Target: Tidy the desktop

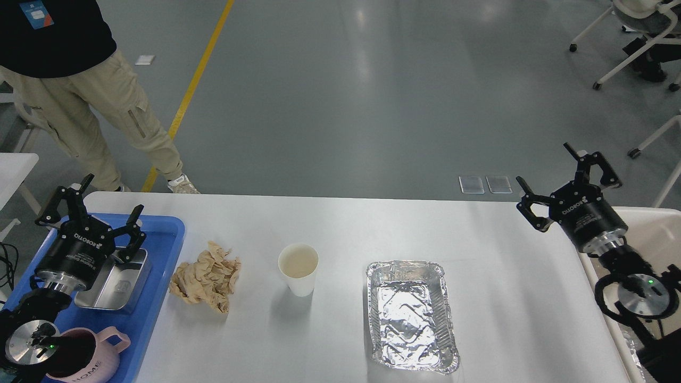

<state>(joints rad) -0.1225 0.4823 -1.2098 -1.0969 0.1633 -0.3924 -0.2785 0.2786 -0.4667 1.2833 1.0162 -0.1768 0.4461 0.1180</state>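
The white desktop (351,223) fills the lower view. On it lie a crumpled brown paper (205,276), a white paper cup (298,268) standing upright, and an empty foil tray (409,314). My left gripper (98,205) is open and empty above the far end of the blue tray (159,276), over a steel box (114,279). My right gripper (566,178) is open and empty above the desktop's far right corner.
A pink mug (88,356) stands at the tray's near end. A cream bin (649,234) stands right of the desktop. A person (80,90) stands at the far left corner. A small white table corner (13,170) shows at left; chairs stand far right.
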